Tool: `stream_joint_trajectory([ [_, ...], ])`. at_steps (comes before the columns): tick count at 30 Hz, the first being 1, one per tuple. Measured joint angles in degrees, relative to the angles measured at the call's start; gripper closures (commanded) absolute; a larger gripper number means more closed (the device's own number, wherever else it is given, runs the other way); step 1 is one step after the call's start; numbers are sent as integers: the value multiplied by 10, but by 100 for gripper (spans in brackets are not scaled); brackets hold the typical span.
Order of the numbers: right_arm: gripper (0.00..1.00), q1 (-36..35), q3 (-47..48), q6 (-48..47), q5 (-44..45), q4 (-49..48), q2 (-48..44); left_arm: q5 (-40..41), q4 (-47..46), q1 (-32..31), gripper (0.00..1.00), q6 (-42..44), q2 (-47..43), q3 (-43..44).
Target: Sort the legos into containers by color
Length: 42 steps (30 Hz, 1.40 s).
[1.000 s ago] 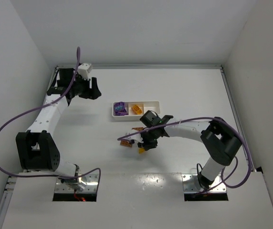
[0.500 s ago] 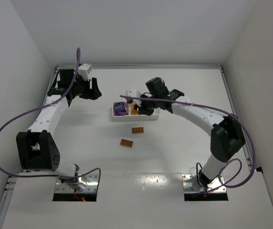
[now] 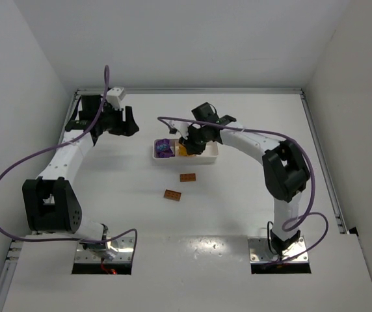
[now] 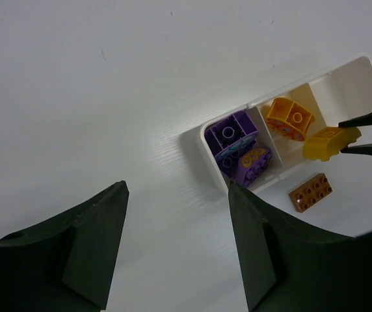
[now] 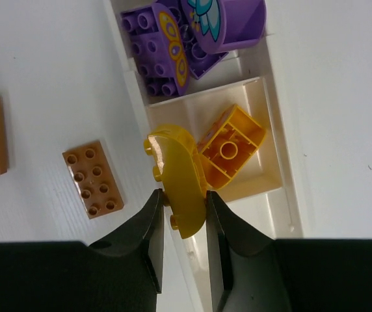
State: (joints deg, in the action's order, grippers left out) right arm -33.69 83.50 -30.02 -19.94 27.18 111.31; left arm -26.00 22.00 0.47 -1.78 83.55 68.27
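The white tray (image 3: 209, 151) lies mid-table; its containers are three compartments. Purple legos (image 5: 173, 45) fill the end compartment, also in the left wrist view (image 4: 239, 148). An orange-yellow lego (image 5: 233, 148) lies in the middle one. My right gripper (image 5: 181, 195) is shut on a curved yellow lego (image 5: 178, 175), held just over the middle compartment's near wall (image 3: 187, 144). Two orange-brown legos (image 3: 187, 177) (image 3: 172, 194) lie on the table in front of the tray. My left gripper (image 4: 176, 188) hangs open and empty, left of the tray (image 3: 131, 123).
The tray's far compartment (image 4: 350, 84) shows only bare white floor. The table's raised rim (image 3: 189, 90) runs along the back, with white walls on both sides. A purple cable (image 3: 257, 133) trails along the right arm.
The right arm has swung from beside the brown legos on the table up to the tray, carrying the yellow lego. The left arm has not moved.
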Motion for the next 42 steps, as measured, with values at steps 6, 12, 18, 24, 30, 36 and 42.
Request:
stream_joint_trajectory([
  [6,76,5,23,9,0,-1,21,-4,-3,0,31,-3,0,-3],
  [12,66,6,29,16,3,-1,28,-6,-7,0,31,-4,0,-10],
  [18,49,6,35,22,15,2,39,-7,-7,0,31,-4,0,-10],
  [24,40,6,35,31,19,5,39,-10,-7,0,31,-4,0,-10],
  [30,39,10,24,61,12,-1,8,-21,-9,0,29,2,-3,-20],
  [36,37,38,-14,103,-6,-13,-118,-84,22,-6,29,73,-18,-23],
  [42,37,116,-81,148,14,-33,-249,-95,151,-118,29,252,-29,-22],
])
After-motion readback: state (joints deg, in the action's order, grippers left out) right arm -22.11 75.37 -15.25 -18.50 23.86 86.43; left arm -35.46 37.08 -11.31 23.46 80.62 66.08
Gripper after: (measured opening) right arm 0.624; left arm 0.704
